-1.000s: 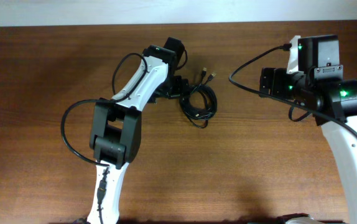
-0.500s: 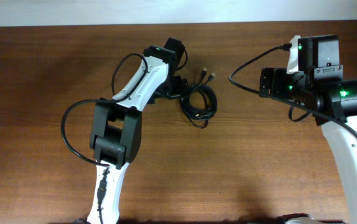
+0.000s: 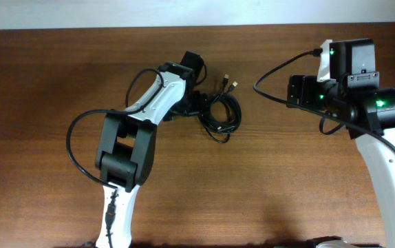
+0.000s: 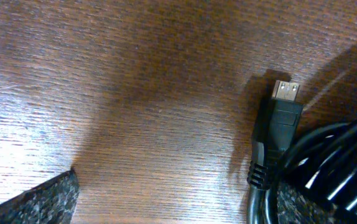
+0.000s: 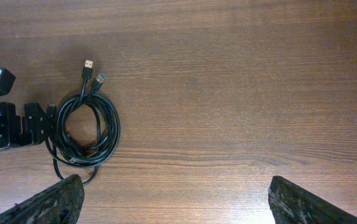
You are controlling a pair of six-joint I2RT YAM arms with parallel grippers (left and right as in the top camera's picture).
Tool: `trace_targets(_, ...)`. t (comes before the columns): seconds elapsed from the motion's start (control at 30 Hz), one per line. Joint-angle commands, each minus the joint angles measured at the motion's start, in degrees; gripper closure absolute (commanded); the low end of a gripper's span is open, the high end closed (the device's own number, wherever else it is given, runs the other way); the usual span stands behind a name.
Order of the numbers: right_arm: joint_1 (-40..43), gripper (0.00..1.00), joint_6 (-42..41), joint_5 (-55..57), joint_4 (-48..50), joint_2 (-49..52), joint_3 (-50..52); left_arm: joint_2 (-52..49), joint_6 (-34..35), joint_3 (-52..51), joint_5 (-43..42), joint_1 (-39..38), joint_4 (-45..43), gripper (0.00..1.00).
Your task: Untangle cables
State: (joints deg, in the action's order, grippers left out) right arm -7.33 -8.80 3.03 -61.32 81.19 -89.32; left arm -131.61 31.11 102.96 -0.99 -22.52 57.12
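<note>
Between the wide-spread fingers of the left gripper (image 4: pixel 178 205) lies bare wood and one black plug (image 4: pixel 279 124) with a metal tip. Nothing is clamped. The cables (image 3: pixel 219 114) are a loose black coil, and their nearest strands cross the fingertip (image 4: pixel 318 208) at the lower right of the left wrist view. Whether they touch it I cannot tell. The coil sits just beside this gripper on its right-arm side, and two more plug ends (image 5: pixel 93 71) stick out of it towards the far edge.

The table (image 3: pixel 46 103) has open wood on every side of the coil. There is a broad bare stretch towards the near edge and a narrower band before the far edge, where a pale wall (image 3: pixel 80 12) begins.

The right gripper (image 5: pixel 178 202) is also spread wide and holds nothing. It hangs high over bare wood, well apart from the coil.

The left arm (image 3: pixel 125 148) rises from the near edge, folds at the elbow and reaches diagonally towards the far side, with its wrist tipped down to the tabletop. The right arm (image 3: pixel 383 172) stands along the right side, its wrist turned towards the coil.
</note>
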Motion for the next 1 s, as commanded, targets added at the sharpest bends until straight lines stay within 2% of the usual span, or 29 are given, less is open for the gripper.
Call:
trace_targets(0.0,-0.55,0.06,-0.09,0.68,0.15,-0.02,-0.96,-3.5,0.15,-3.72,2.91,-0.2,1.2,0.01)
trace_targets(0.4,-0.55,0.06,-0.09,0.7,0.5,-0.02,-0.9,-3.39,-0.2,-3.69,3.8,8.46,7.54,0.0)
trace_targets(0.7,-0.55,0.06,-0.11,0.59,0.42,2.58,-0.85,-3.39,-0.59,-2.38,0.63,4.15,3.15,0.01)
trace_targets(0.97,-0.55,0.06,-0.09,0.5,0.61,3.08,-0.85,-3.37,-0.79,9.57,0.98,3.45,11.76,0.01)
